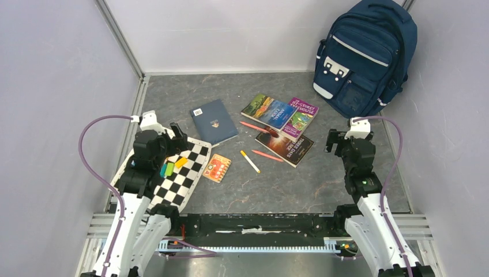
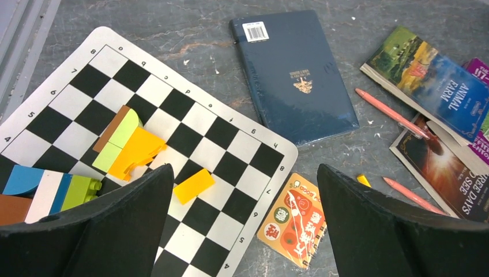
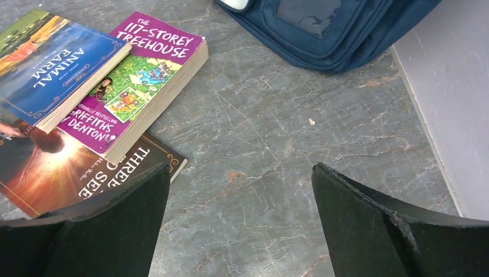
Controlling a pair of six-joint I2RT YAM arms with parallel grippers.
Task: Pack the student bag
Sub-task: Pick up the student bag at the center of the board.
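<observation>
Your two tools, nearest the lens, are both open and hold nothing.
Your left tool (image 2: 242, 173) is spread wide above the chessboard mat (image 2: 222, 147) and its coloured blocks (image 2: 130, 144); your right tool (image 3: 241, 170) is spread just as wide over bare grey worktop (image 3: 277, 133), beside the books (image 3: 132, 81). The student bag (image 1: 364, 55) stands upright in the far right corner, against the walls and well apart from both tools: navy-blue fabric, light grey stripes across the front, a white buckle patch, and front pockets facing you.
</observation>
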